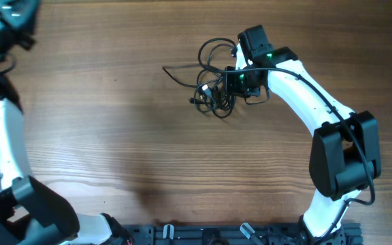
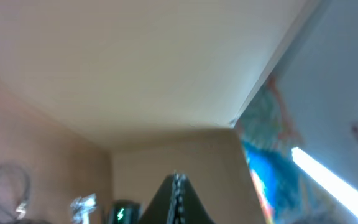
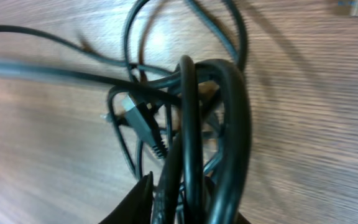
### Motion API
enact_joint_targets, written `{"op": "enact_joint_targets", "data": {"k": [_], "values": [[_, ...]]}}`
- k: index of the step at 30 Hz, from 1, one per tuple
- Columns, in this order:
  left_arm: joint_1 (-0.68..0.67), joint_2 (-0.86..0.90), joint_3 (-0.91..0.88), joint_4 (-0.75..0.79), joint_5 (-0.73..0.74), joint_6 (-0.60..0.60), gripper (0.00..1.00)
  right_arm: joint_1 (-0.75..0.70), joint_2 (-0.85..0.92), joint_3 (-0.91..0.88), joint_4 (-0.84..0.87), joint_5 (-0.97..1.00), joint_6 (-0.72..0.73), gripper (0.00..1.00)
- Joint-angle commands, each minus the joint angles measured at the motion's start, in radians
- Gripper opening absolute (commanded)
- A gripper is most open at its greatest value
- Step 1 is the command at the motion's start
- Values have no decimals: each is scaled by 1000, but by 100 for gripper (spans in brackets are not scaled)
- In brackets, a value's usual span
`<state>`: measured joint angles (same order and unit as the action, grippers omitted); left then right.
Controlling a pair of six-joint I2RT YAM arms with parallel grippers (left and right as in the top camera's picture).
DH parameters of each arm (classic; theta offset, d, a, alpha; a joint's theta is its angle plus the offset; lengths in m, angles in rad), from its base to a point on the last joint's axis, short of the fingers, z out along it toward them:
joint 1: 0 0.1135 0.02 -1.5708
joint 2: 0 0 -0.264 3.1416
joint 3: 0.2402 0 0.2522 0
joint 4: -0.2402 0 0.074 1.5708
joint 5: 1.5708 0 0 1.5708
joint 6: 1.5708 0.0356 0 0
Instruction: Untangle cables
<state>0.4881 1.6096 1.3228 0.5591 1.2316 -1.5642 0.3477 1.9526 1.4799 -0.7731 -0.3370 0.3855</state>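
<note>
Right gripper [image 3: 180,210] pinches the thin black knotted cables [image 3: 188,124], nothing untangled yet; left gripper [image 2: 176,196], can't tell.

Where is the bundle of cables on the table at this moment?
In the overhead view the cable bundle lies in the upper part of the picture, slightly right of centre, at the tip of the right gripper.

Right arm [image 1: 298,92]: white curved links, boxy black joint housing [image 1: 346,153], green light [image 1: 269,56] on the black wrist, thin black wire [image 1: 313,86] along the shell, black right gripper [image 1: 226,83]. Left arm [image 1: 9,136]: white links, black joint [image 1: 43,207].
</note>
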Motion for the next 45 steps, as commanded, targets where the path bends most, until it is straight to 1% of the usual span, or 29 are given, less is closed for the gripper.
{"op": "enact_joint_targets", "data": {"k": [1, 2, 4, 5, 6, 7, 11, 14, 15, 18, 20, 21, 23, 25, 26, 28, 29, 30, 31, 32, 33, 35, 37, 38, 39, 41, 42, 43, 45], "values": [[-179, -11, 7, -494, -49, 614, 4, -15, -18, 34, -36, -84, -71, 54], [-223, -11, 7, -636, -156, 713, 4, -24, -34, 39, -52, -84, -71, 65], [-324, -10, 6, -851, -455, 856, 4, -51, -84, 42, -79, -88, -72, 80], [-374, -10, 6, -901, -582, 909, 4, -75, -129, 42, -92, -88, -77, 87], [-449, -6, 6, -934, -702, 956, 6, -98, -162, 42, -98, -88, -79, 90], [-540, 7, 6, -943, -785, 1006, 12, -131, -204, 42, -103, -87, -79, 92], [-712, 82, 6, -938, -879, 1010, 29, -216, -266, 42, -103, -87, -79, 93], [-794, 185, 6, -895, -963, 1012, 55, -234, -266, 32, -109, -86, -99, 93], [-800, 229, 6, -875, -986, 1112, 59, -234, -264, 32, -116, -75, -99, 94], [-790, 269, 6, -866, -991, 1376, 73, -234, -257, 32, -130, -74, -124, 94], [-775, 280, 6, -862, -1030, 1512, 75, -234, -256, 30, -132, -69, -126, 96], [-764, 287, 5, -863, -1064, 1586, 73, -234, -256, 30, -138, -51, -125, 97], [-753, 306, 5, -860, -1081, 1699, 73, -234, -256, 25, -148, -43, -144, 97], [-747, 338, 5, -847, -1093, 1775, 76, -234, -256, 10, -144, -43, -148, 98], [-747, 358, 5, -831, -1096, 1775, 79, -234, -256, 5, -141, -44, -148, 98], [-747, 418, 5, -757, -1096, 1774, 81, -234, -254, 3, -140, -44, -147, 98], [-747, 434, 5, -732, -1097, 1774, 78, -234, -254, 3, -140, -43, -148, 98], [-747, 442, 5, -711, -1111, 1773, 56, -234, -254, 3, -140, -43, -147, 98], [-747, 441, 5, -699, -1111, 1766, 38, -234, -254, 3, -140, -44, -148, 98], [-747, 441, 5, -686, -1110, 1765, 30, -234, -254, 3, -140, -44, -147, 98], [-747, 441, 5, -675, -1111, 1761, 26, -234, -254, 3, -138, -44, -147, 98], [-747, 440, 5, -651, -1111, 1704, 4, -234, -254, 3, -135, -44, -146, 98], [-747, 428, 6, -643, -1110, 1614, 4, -232, -254, 3, -133, -56, -143, 98], [-746, 408, 6, -648, -1110, 1538, 4, -227, -253, 3, -128, -65, -143, 98], [-743, 369, 6, -673, -1110, 1440, 4, -217, -250, 3, -123, -64, -144, 98], [-741, 266, 7, -760, -1091, 1305, 4, -186, -244, 3, -114, -64, -146, 98], [-741, 220, 7, -793, -1042, 1286, 4, -169, -241, 3, -106, -64, -146, 98], [-738, 143, 7, -829, -921, 1281, 4, -148, -228, 1, -91, -64, -139, 98], [-733, 33, 7, -845, -763, 1231, 4, -121, -201, 0, -84, -55, -140, 98]]}}
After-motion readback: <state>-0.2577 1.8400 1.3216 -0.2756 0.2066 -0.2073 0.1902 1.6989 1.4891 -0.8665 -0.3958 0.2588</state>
